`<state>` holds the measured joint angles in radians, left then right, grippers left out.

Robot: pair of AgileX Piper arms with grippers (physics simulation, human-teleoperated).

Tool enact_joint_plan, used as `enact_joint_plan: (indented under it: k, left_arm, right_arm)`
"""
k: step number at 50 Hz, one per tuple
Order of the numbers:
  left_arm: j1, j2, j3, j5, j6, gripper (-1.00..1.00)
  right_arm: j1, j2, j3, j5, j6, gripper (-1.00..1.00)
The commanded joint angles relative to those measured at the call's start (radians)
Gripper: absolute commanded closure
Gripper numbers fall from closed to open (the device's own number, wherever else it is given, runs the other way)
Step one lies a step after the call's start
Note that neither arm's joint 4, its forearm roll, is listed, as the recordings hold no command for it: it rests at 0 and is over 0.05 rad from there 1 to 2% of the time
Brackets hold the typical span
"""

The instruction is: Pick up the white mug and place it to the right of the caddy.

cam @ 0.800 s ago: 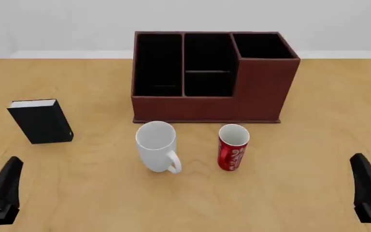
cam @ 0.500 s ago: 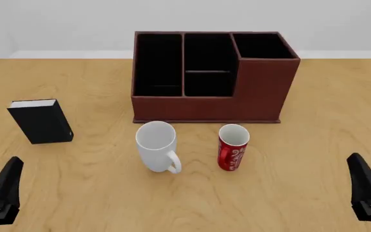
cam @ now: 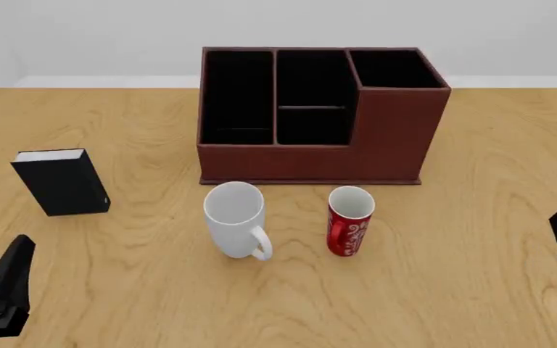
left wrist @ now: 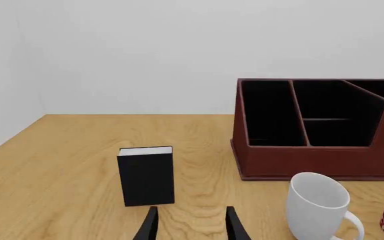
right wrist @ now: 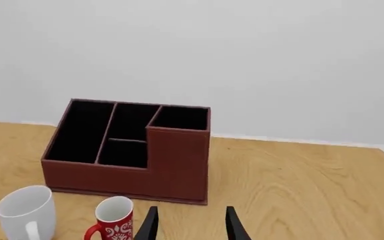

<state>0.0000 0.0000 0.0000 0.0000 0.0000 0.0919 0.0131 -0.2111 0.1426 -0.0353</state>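
Risk: right gripper (right wrist: 188, 225) open, empty | white mug (cam: 235, 217) close beside red mug (cam: 349, 220) | reach could knock it | left gripper (left wrist: 189, 225) open

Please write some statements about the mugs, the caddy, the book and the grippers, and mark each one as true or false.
1. The white mug stands upright in front of the caddy. True.
2. The red mug is inside the caddy. False: it stands on the table.
3. The book lies left of the caddy. True.
4. The left gripper holds the white mug. False: it is open and empty.
5. The right gripper is open. True.
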Motion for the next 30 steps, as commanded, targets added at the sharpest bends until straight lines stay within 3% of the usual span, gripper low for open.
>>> enact_joint_plan:
  k: [1,11,18,26,30]
  left_arm:
    - [0.000,0.000,0.000,0.000,0.000,-1.00]
    - [0.000,0.000,0.000,0.000,0.000,-1.00]
    - [0.000,0.000,0.000,0.000,0.000,-1.00]
    - [0.000,0.000,0.000,0.000,0.000,-1.00]
    - [0.000,0.000,0.000,0.000,0.000,-1.00]
  right_arm:
    - [0.054,0.009,-0.174,0.149,-0.065,-1.00]
    - [0.120,0.100,-0.345,0.248,-0.143,-1.00]
    - [0.154,0.164,-0.411,0.284,-0.177,-1.00]
    - [0.176,0.266,-0.464,0.320,-0.255,-1.00]
    - [0.186,0.286,-0.514,0.349,-0.263,-1.00]
